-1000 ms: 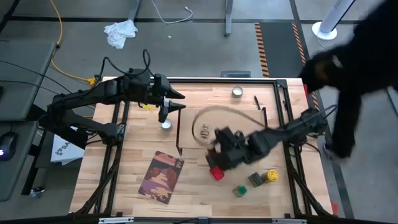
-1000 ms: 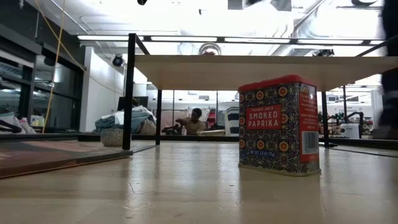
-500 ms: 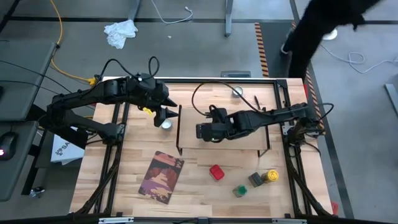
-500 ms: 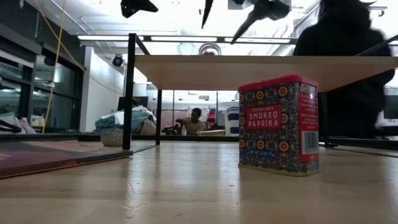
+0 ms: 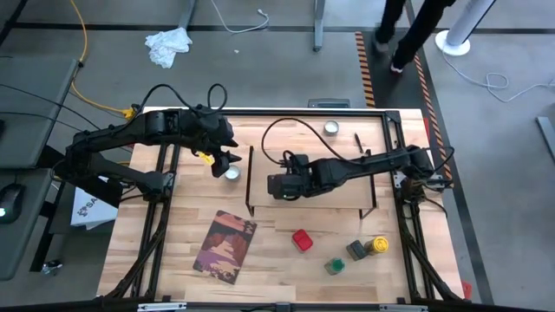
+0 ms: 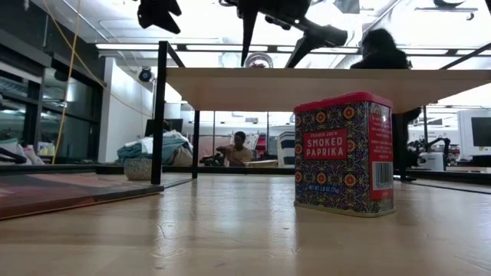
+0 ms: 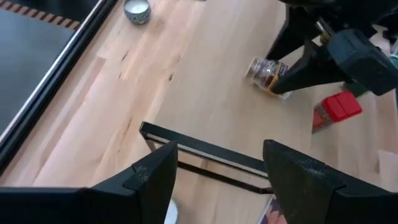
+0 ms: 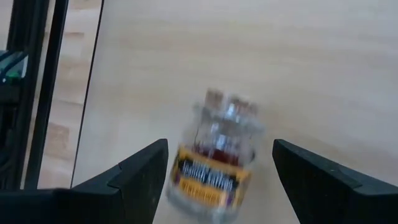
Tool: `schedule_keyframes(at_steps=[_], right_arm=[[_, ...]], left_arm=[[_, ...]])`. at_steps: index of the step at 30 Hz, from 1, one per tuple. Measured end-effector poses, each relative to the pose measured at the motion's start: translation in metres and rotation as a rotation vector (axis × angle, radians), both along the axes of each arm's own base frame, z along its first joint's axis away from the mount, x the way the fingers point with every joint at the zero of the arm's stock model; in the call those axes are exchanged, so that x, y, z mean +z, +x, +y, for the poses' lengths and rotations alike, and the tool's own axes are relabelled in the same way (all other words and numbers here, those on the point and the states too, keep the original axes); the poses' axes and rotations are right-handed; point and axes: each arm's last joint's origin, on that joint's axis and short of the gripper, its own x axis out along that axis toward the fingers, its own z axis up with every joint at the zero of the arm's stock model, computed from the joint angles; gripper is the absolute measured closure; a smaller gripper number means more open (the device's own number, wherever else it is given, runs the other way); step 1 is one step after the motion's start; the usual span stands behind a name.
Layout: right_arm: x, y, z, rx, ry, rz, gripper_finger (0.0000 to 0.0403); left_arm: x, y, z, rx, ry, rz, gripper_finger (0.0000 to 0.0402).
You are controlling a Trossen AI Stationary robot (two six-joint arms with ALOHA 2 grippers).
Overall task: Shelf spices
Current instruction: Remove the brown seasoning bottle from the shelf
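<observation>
Presently the right gripper (image 8: 214,180), fingers spread and holding nothing, hovers over the clear glass jar (image 8: 216,158) lying on the pale wood shelf (image 5: 338,195); next it should stand upright. Left gripper (image 5: 231,159) waits released. Four spices remain on the wooden tabletop (image 5: 286,264); a person walks beyond.

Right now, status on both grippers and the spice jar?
Right gripper open, straddling clear glass jar on pale wood shelf. Left gripper open, off shelf's end. Nothing blocking.

the red box (image 6: 344,155) reads "trader joe's smoked paprika"; the clear glass jar's (image 8: 217,154) yellow label is too blurred.
</observation>
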Motion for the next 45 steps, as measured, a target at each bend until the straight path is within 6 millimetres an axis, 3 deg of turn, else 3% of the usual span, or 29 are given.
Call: schedule_keyframes(at_steps=[9,12,16,23,27,35,39,41,45], right_arm=[[-0.003,0.002,-0.005,0.020,0.018,0.020,0.0120],[-0.003,0.002,-0.006,0.015,0.006,0.023,0.0154],[-0.003,0.000,-0.007,0.016,-0.022,0.037,0.0240],[-0.002,-0.001,-0.008,0.099,-0.080,0.071,0.0241],[0.010,-0.008,-0.003,0.182,-0.120,0.075,0.0241],[0.065,-0.033,0.023,0.531,-0.366,-0.052,0.0241],[0.085,-0.036,0.034,0.656,-0.424,-0.168,0.0241],[0.088,-0.035,0.037,0.716,-0.422,-0.194,0.0241],[0.092,-0.031,0.039,0.805,-0.394,-0.258,0.0241]], left_arm=[[-0.004,-0.002,0.000,0.006,-0.006,0.036,0.0167],[-0.015,-0.004,0.000,0.015,-0.020,0.070,0.0167],[-0.034,-0.004,-0.001,0.039,-0.054,0.120,0.0167],[-0.052,0.003,-0.001,0.029,-0.136,0.085,0.0167],[-0.038,0.007,-0.001,0.003,-0.124,-0.075,0.0167],[0.011,0.000,0.005,-0.034,-0.076,-0.520,0.0167],[0.024,0.005,0.005,-0.136,-0.151,-0.623,0.0167],[0.032,0.007,-0.005,-0.283,-0.042,-0.621,0.0167],[0.040,0.009,-0.029,-0.515,0.376,-0.507,0.0167]])
